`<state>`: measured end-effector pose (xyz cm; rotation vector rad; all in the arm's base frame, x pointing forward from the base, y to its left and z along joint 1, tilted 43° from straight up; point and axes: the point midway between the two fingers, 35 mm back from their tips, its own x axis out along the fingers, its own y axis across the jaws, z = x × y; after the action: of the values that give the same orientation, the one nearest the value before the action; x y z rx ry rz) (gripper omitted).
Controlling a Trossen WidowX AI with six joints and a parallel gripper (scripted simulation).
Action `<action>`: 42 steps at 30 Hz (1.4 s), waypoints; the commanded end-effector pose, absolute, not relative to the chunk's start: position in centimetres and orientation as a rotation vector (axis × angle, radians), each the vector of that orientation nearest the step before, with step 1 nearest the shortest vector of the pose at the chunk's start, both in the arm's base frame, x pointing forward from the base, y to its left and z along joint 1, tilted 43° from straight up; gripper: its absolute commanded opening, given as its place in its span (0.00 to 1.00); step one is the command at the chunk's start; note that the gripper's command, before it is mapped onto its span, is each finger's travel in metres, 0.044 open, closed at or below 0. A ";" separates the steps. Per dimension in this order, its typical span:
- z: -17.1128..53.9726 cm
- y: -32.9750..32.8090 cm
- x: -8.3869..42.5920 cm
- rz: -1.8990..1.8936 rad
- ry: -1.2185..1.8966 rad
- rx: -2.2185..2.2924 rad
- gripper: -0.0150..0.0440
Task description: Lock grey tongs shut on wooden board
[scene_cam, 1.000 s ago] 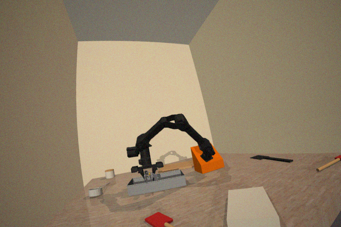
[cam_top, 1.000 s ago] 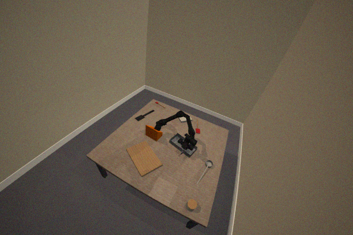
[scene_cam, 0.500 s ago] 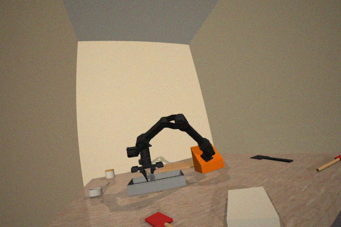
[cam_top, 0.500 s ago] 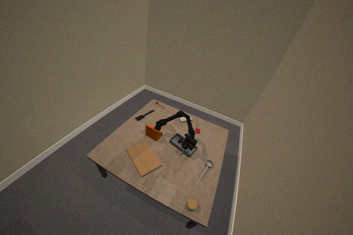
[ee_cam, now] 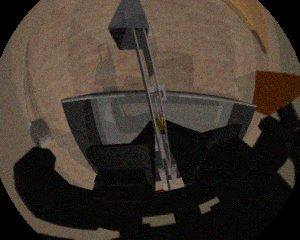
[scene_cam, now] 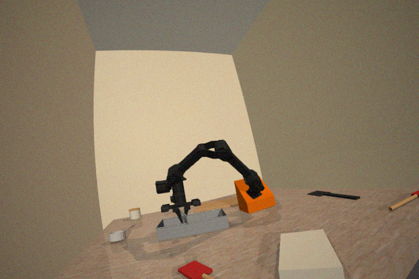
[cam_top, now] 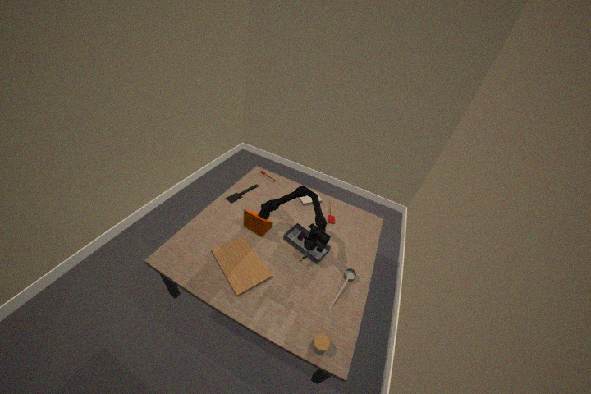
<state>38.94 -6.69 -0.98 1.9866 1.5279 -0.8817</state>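
Observation:
The grey tongs [ee_cam: 129, 22] [cam_top: 304, 256] lie across the roasting tin [ee_cam: 212, 110] [scene_cam: 206, 228] [cam_top: 291, 232], with the hinge beyond one long side. Their arms are squeezed nearly together, narrow and almost parallel in the wrist view; the tips do not plainly point up. A small yellow patch shows at the pinched place. My gripper [ee_cam: 157, 123] [scene_cam: 183, 220] [cam_top: 311, 243] points down into the tin and is shut on the tongs' arms, partly hiding them. The lock inside the hinge cannot be seen. The wooden board [cam_top: 241, 267] [scene_cam: 213, 207] lies apart from the tin.
An orange block [cam_top: 257, 223] [scene_cam: 261, 203] [ee_cam: 277, 92] stands at the arm's base. A ladle-like pan [cam_top: 350, 275] [scene_cam: 117, 235] lies beside the tin. A round jar [cam_top: 322, 342] [scene_cam: 134, 213], a black spatula [cam_top: 233, 197], a red-headed tool [cam_top: 331, 219] and a white block [scene_cam: 310, 253] are farther off.

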 end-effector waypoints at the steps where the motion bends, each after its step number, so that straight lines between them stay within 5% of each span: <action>1: -0.8 -6.8 39.0 -0.881 1.528 1.985 0.00; 13: 8.5 -15.3 36.8 -0.889 1.535 1.987 0.00; 28: 8.0 -15.5 36.7 -0.909 1.533 2.007 0.00; 42: 0.3 -24.1 31.6 -1.443 1.363 2.336 0.00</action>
<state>33.23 -21.81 2.51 2.2541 1.4233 -1.2938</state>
